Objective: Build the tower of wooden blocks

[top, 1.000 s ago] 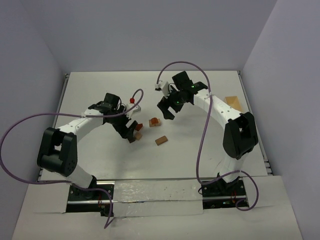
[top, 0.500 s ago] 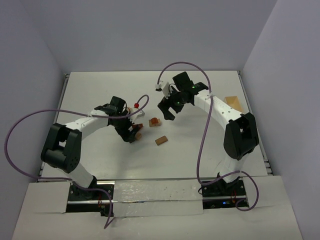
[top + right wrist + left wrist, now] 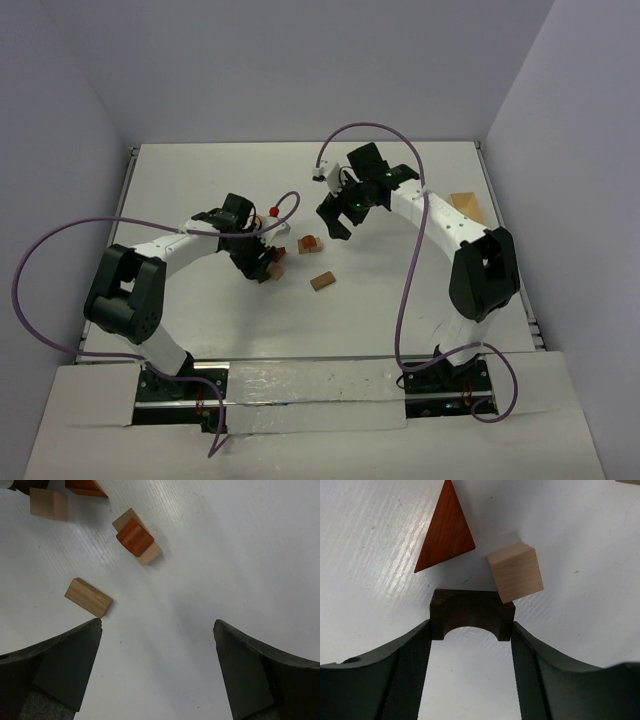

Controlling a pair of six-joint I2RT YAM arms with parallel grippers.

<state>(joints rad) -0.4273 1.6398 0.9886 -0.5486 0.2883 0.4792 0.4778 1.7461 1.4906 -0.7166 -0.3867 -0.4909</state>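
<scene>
In the left wrist view a dark brown arch block [image 3: 470, 611] lies on the table, and my left gripper [image 3: 471, 626] is shut on its two ends. A reddish-brown triangle [image 3: 445, 530] and a tan cube [image 3: 515, 572] lie just beyond it, the cube touching the arch's corner. From above, the left gripper [image 3: 262, 265] is low at the table's middle left. My right gripper [image 3: 335, 215] stands open above the table with nothing between its fingers [image 3: 75, 650]. Below it are a tan bar [image 3: 89, 597] and a reddish block [image 3: 135, 536] sitting on a tan block.
A flat pale wooden piece [image 3: 466, 207] lies at the right edge of the table. A small red ball [image 3: 273, 211] sits on the left arm's cable. The small stack [image 3: 310, 243] and the tan bar [image 3: 322, 281] lie between the two grippers.
My left gripper has come down and moved slightly right, and its jaws have closed from wide open onto the dark arch block. The right arm has stayed still.
</scene>
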